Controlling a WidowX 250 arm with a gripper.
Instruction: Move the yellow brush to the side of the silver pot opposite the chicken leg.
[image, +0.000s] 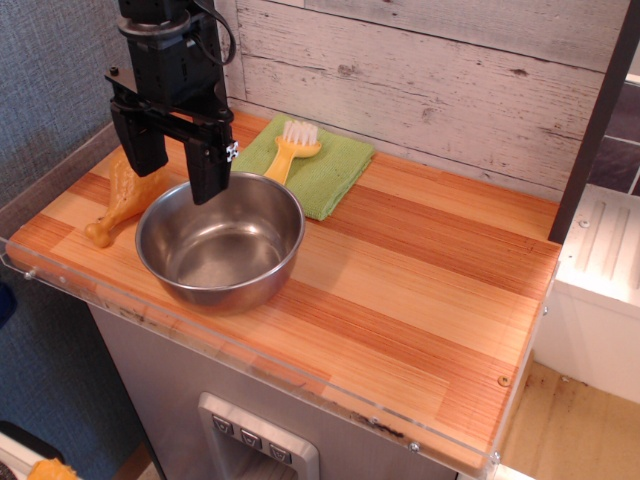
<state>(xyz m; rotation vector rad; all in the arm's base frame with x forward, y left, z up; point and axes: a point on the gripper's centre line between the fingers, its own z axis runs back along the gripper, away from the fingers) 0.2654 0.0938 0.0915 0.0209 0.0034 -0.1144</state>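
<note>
The yellow brush (289, 150) lies on a green cloth (318, 165) behind the silver pot (220, 245), bristles toward the wall. The silver pot stands empty on the wooden counter's left part. The chicken leg (122, 200) lies left of the pot, partly hidden by my gripper. My black gripper (175, 162) hangs above the pot's far-left rim, open and empty, with one finger over the chicken leg and the other over the pot's rim. The brush is to the right of the gripper.
The wooden counter (420, 270) has a clear plastic edge strip along its front and right. A whitewashed plank wall runs behind. A dark post (595, 120) stands at the right, with a white unit beyond it.
</note>
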